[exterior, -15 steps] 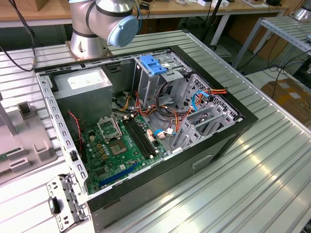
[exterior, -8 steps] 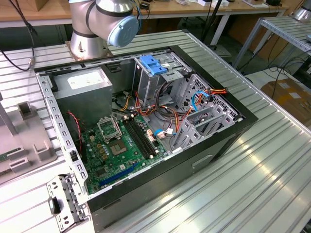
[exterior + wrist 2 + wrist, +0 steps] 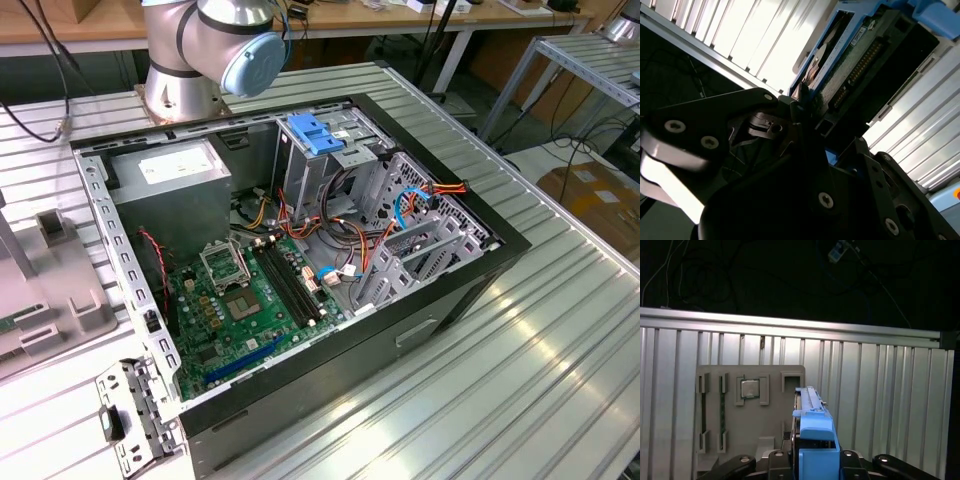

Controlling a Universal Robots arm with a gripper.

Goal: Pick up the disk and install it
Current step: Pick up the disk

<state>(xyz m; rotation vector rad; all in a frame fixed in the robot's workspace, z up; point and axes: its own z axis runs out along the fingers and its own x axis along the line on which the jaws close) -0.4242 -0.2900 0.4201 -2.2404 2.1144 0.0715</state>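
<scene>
The gripper's black fingers (image 3: 799, 107) appear closed on the disk (image 3: 855, 65), pinching it at one end. In the second wrist view a fingertip presses against the edge of the blue side rail (image 3: 814, 52). The disk sticks out beyond the gripper (image 3: 812, 117), showing its green circuit-board face and a long row of connector pins.

In the first wrist view the disk (image 3: 812, 407) is seen edge-on, thin and straight, with blue plastic at the near end. It hangs clear of the slatted aluminium table (image 3: 890, 405), above a grey fixture tray (image 3: 775, 415) holding a square processor chip (image 3: 750, 388).

The exterior view shows the arm (image 3: 215, 40) behind an open computer case (image 3: 430, 330), with the metal drive cage (image 3: 330, 165) at the back.

The disk looks stiff and dense, probably heavy for its size, with smooth sides that could slip. The bare board and pins look fragile, so the rails and metal edges are likely the safest places to hold.
</scene>
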